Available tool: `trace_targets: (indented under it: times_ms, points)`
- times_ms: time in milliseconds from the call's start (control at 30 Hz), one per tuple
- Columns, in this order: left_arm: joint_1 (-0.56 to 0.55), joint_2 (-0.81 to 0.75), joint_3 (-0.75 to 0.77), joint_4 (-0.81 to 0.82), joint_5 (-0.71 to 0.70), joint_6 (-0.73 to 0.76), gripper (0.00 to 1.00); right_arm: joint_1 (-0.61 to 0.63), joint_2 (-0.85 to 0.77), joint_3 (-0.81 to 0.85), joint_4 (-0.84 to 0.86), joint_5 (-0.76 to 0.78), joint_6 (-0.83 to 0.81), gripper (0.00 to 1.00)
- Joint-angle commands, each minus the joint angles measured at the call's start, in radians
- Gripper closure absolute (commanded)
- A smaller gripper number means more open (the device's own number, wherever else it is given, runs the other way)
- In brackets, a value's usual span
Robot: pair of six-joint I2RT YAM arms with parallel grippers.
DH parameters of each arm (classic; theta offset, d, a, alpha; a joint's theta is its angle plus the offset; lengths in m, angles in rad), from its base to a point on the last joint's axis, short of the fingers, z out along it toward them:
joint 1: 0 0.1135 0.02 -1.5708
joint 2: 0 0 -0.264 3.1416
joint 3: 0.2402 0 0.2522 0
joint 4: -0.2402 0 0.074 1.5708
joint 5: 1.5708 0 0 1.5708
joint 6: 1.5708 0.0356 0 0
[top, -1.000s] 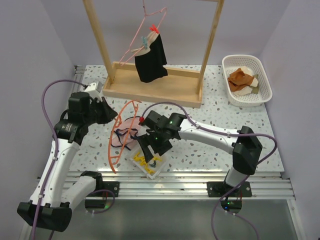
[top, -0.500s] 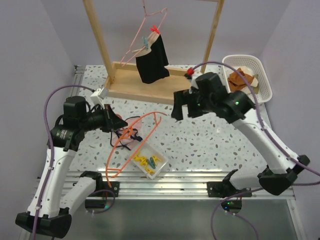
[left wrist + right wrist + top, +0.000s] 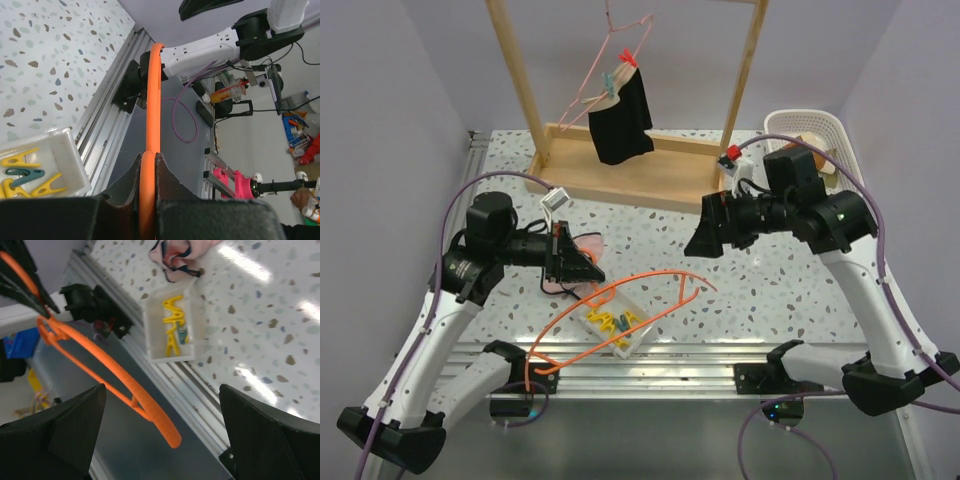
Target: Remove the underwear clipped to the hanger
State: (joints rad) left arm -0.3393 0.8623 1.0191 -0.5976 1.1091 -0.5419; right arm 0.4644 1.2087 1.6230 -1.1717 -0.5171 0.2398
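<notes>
Pinching the orange hanger [image 3: 154,100]: left end effector [image 3: 148,172]. Right end effector [image 3: 703,238] is hovering spread wide, empty. Pink underwear [image 3: 197,246] is lying on the table [image 3: 770,290]; black underwear [image 3: 623,120] is hanging clipped under the wooden rack [image 3: 515,80].

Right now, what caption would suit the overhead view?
Left gripper holds an orange hanger, right gripper open, black underwear clipped to the pink hanger.
</notes>
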Motion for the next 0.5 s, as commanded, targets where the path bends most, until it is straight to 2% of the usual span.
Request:
trace_targets:
  times_ms: [0, 100, 267, 467]
  points:
    - [-0.015, 0.001, 0.045, 0.071, 0.074, -0.033, 1.00, 0.000, -0.075, -0.086, 0.012, -0.335, -0.010, 0.02]
    - [-0.015, 0.000, 0.053, 0.078, 0.077, -0.035, 1.00, 0.008, -0.130, -0.158, 0.024, -0.406, 0.007, 0.02]
    - [-0.024, 0.001, 0.056, 0.110, 0.093, -0.058, 1.00, 0.025, -0.164, -0.270, 0.007, -0.366, -0.011, 0.02]
    - [-0.043, 0.014, 0.042, 0.153, 0.103, -0.078, 1.00, 0.033, -0.130, -0.291, 0.079, -0.451, 0.000, 0.11]
